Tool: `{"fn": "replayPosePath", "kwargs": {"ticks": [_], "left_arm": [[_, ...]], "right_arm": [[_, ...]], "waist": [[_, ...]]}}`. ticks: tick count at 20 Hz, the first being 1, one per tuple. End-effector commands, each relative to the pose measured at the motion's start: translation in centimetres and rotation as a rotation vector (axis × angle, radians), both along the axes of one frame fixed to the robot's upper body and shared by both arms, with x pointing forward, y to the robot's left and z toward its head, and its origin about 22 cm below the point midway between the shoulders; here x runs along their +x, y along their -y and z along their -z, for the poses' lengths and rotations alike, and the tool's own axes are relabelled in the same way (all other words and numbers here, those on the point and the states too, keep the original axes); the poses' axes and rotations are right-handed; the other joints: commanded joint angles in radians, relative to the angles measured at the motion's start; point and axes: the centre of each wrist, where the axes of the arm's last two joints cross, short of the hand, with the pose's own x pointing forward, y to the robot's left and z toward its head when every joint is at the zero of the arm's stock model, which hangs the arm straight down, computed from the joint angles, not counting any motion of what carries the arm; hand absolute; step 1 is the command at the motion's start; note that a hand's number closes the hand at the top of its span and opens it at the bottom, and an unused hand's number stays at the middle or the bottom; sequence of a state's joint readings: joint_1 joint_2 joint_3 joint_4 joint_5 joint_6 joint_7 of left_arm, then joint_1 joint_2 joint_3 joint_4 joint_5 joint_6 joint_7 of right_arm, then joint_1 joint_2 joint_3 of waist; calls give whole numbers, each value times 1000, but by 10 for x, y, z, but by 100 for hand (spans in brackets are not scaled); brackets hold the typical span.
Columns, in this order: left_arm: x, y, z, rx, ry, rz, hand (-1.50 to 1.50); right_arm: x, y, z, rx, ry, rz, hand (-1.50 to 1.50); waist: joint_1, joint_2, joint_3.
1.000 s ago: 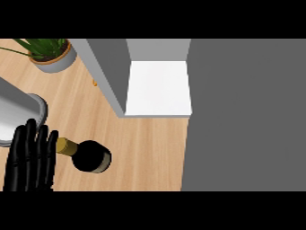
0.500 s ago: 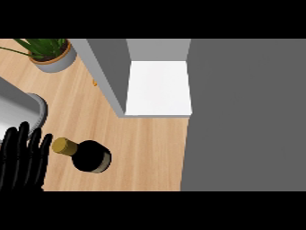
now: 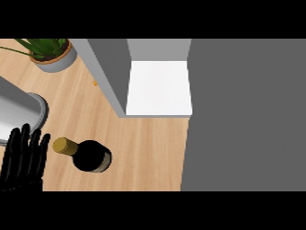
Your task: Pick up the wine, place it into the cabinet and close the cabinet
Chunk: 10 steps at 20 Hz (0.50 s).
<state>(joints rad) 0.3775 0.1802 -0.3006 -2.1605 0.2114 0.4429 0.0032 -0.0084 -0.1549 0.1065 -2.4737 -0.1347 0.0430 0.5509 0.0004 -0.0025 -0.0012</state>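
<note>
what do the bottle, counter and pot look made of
Bottle: black body, likely dark glass; its tan top looks like cork or foil. Counter: light wood, faint grain lines, matte. Pot: plain grey, matte, perhaps ceramic or stone; the look leaves it open.
</note>
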Motion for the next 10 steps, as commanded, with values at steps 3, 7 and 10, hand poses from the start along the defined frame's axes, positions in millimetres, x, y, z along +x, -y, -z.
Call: {"fn": "replayPosePath", "kwargs": {"ticks": [3, 7, 10], "left_arm": [[20, 6, 43, 30, -5, -30, -150], [-4, -13, 57, -5, -24, -30, -150], [10, -40, 70, 0, -21, -40, -150]], "right_arm": [[-35, -1, -23, 47, 32, -46, -150], [-33, -1, -15, 37, 18, -29, -150], [-30, 6, -14, 43, 37, -18, -150]], "waist": [[-8, 1, 0], [-1, 0, 1], [-5, 1, 1]]}}
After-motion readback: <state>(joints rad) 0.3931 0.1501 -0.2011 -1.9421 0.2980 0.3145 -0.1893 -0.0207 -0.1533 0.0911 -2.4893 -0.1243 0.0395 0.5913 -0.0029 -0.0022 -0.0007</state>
